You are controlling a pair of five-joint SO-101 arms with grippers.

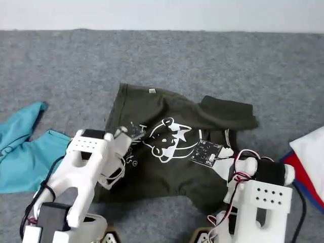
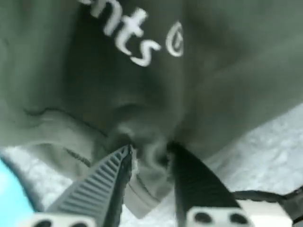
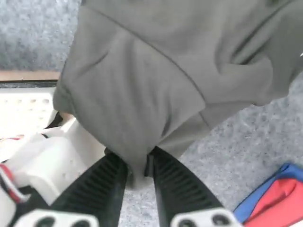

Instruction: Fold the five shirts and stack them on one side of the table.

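Grip: my right fingers [image 3: 175,184] pinch a bunch of the green shirt [image 1: 172,152] at its near edge, and my left fingers are closing on another.
Shirt: lies rumpled on the table [image 1: 263,66], one sleeve folded over.
Risk: such thin pinches may slip, and uneven pulls would skew the fold.
Views: the wrist views show the fingers close up, while the high view shows the teal shirt [image 1: 20,152] beside it.

"What covers the bench [image 1: 253,66]?"

"Grey, carpet-like fabric, right across it."

"And what lies in the middle?"

"A dark green shirt [image 1: 162,109], rumpled, with its white print facing up and its collar toward the right."

"Anything on the left?"

"A teal shirt [image 1: 20,152], crumpled against the left edge, near the green one."

"And on the right?"

"A white shirt [image 1: 311,147] at the right edge. It lies over a red cloth [image 1: 304,174] with a blue cloth [image 1: 310,195] beneath. All three are cut off by the frame."
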